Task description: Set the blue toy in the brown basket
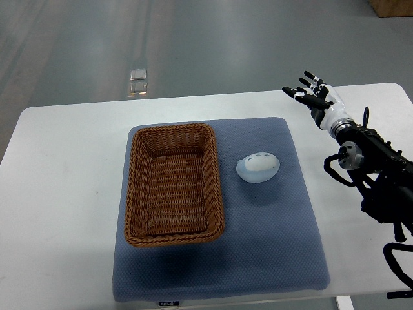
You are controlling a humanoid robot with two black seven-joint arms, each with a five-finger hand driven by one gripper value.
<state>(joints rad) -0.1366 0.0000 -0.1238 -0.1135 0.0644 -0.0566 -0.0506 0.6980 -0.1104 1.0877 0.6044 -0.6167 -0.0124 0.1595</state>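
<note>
A: In the top view, where does the pale blue, rounded soft toy [258,167] lie?

B: On the blue-grey padded mat [277,258], just beside the right wall of the brown woven wicker basket [174,186], not touching it. Its long axis runs roughly left to right, slightly tilted.

A: And the hand?

B: Only 1 shows: the right hand [312,93], black and white, its arm entering from the right edge. The fingers are spread and hold nothing. It hovers over the far right part of the white table [58,194], beyond the mat's corner.

A: So which way must it go?

B: The toy sits nearer the robot and to the left of the hand, well apart. The left arm is out of view, so the right looks the likelier worker.

A: The surroundings?

B: Grey floor [193,39] beyond the table, the basket empty.
</note>
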